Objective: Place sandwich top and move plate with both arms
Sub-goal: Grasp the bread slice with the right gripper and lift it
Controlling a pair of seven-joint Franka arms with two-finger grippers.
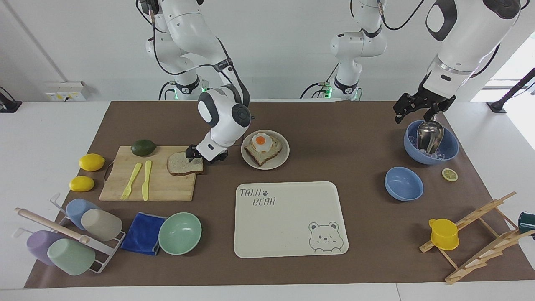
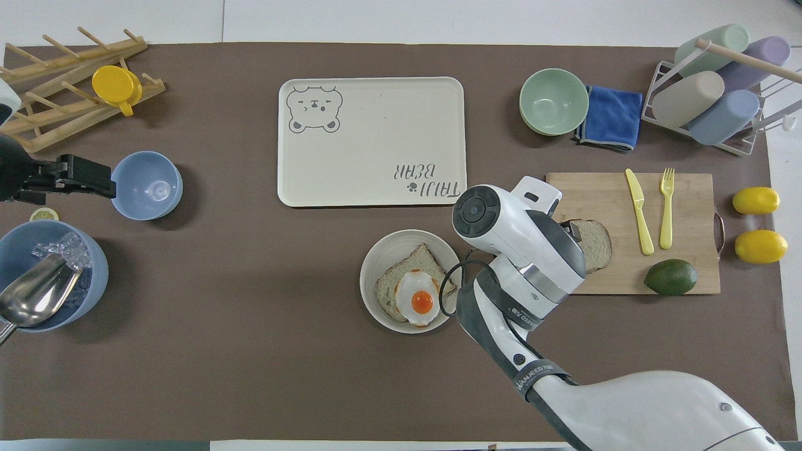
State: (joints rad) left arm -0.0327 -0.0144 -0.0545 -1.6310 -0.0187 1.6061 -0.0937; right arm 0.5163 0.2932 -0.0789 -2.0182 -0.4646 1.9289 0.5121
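Note:
The sandwich top lies flat on the wooden cutting board; it also shows in the overhead view. My right gripper is low at the slice's edge nearest the plate, tilted toward it; whether it grips the slice does not show. The plate sits beside the board with an egg-topped slice on it; the plate's rim also shows from overhead. My left gripper waits open near the small blue bowl.
The cream bear tray lies farther from the robots than the plate. A yellow knife and fork and an avocado are on the board. A mint bowl, blue cloth, cup rack, lemons, small blue bowl and wooden rack stand around.

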